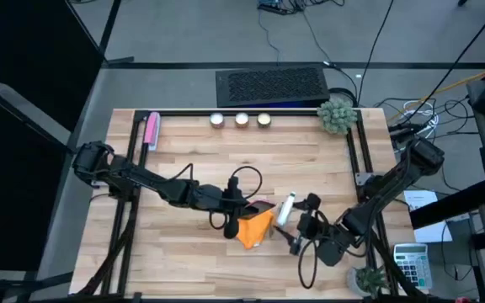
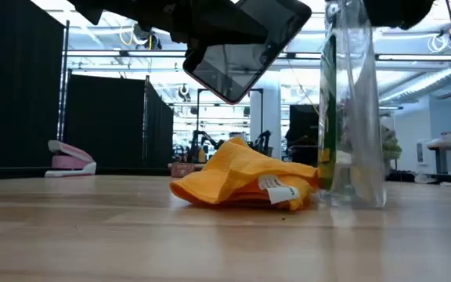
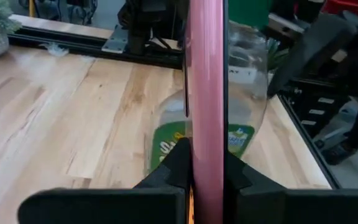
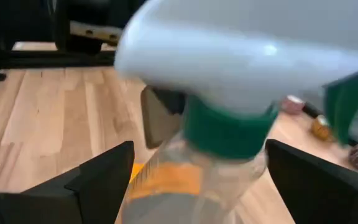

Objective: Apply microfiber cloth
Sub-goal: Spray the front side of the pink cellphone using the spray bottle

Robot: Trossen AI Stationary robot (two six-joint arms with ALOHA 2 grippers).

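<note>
the chief risk is judged to be a slip of the phone (image 2: 237,59), which is held clear of the table (image 1: 183,147), edge-on between the pads of the left gripper (image 3: 205,186); if the cloth is pushed against it hard, it could be twisted out of the pinch and dropped. a second risk is seen in the spray bottle (image 2: 351,102), which stands upright just beside the microfiber cloth (image 2: 245,184), perhaps touching it: the bottle could be tipped if the cloth is dragged from under its edge or if an arm sweeps past it. the two arms meet closely at the table's middle, so a collision between them is also to be feared.

the left arm is stretched low from the left side towards the centre, and its gripper (image 1: 236,204) is pressed together on the phone above the cloth. the right arm is bent in from the right, with its gripper (image 1: 297,229) brought around the bottle; its fingers (image 4: 101,174) are seen spread on either side of the bottle's neck, not touching it. the orange cloth (image 1: 255,229) lies crumpled on the table between the two grippers.
</note>
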